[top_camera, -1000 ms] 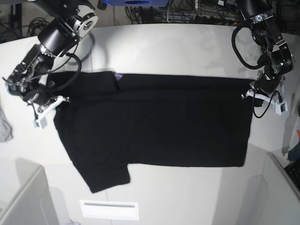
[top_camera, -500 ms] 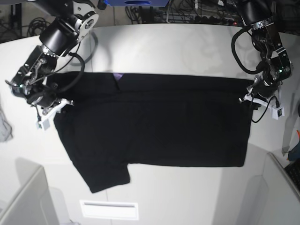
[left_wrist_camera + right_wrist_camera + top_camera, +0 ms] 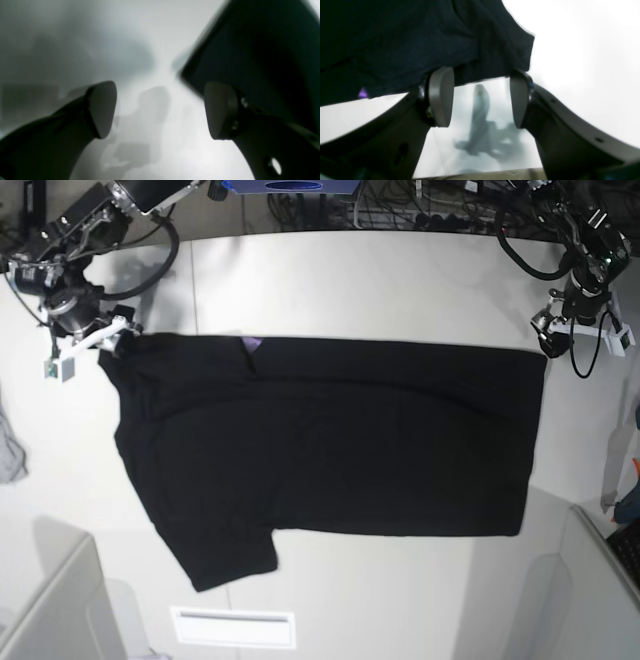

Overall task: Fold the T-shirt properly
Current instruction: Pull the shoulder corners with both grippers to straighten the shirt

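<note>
While the T-shirt (image 3: pixel 330 440) lies flat on the table (image 3: pixel 380 280), one long edge folded over, both pincers hang spread and empty at its far corners: left pincer (image 3: pixel 160 110), right pincer (image 3: pixel 481 97). A fold looks just released. Next, I judge, comes gripping the far left and far right corners.

So the T-shirt (image 3: pixel 330 440) is lying flat across the middle of the table (image 3: pixel 400 280), long side running left to right. One sleeve pokes out at the near left. The right gripper (image 3: pixel 85 340) sits just off the shirt's far left corner, and the left gripper (image 3: pixel 585 330) sits just past the far right corner, neither one on the cloth. A cloth scrap (image 3: pixel 8 455) lies way over at the table's left edge, well apart from the shirt.
</note>
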You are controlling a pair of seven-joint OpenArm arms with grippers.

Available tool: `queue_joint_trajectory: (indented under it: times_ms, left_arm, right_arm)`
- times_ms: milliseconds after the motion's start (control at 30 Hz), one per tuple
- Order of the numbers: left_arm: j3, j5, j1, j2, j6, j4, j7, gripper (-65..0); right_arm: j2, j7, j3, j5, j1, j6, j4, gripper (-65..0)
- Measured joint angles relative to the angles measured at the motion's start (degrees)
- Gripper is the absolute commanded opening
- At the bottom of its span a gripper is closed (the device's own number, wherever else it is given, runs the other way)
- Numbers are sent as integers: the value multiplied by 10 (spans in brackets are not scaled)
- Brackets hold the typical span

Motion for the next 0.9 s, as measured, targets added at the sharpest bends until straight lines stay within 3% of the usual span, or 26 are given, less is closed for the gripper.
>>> queue_joint_trajectory:
  times_ms: [67,133,267,400,467,600,800,833,900]
  left_arm:
    - [-3,-13,-13,-8,-51,-20,-17,-133]
    - [-2,-11,-32,-12,-54,-50,-21,-133]
    - [-1,-2,-50,-7,-55,-97,-16,-135]
    - [6,-1,-69,-14,-54,-104,-16,-140]
    - [27,-2,-72,-15,-54,-111,-18,-207]
    - [39,-12,-78,-14,-58,-139,-28,-413]
    - [39,-12,-78,-16,-56,-146,-27,-601]
    - [40,-12,-78,-19,-56,-148,-26,-648]
    - [40,-12,-76,-24,-57,-148,-23,-650]
  right_arm:
    - [-3,1,38,78,-12,2,-35,-321]
    - [-2,7,74,108,-14,-1,-83,-321]
    - [1,2,109,102,-3,-4,-149,-321]
    - [1,56,101,111,9,-4,-172,-323]
    - [2,72,101,112,16,-8,-183,-323]
    - [3,98,102,118,23,-44,-219,-323]
    - [17,126,101,129,31,-46,-254,-339]
    - [16,128,102,129,30,-46,-254,-374]
    - [16,126,104,118,30,-47,-254,-507]
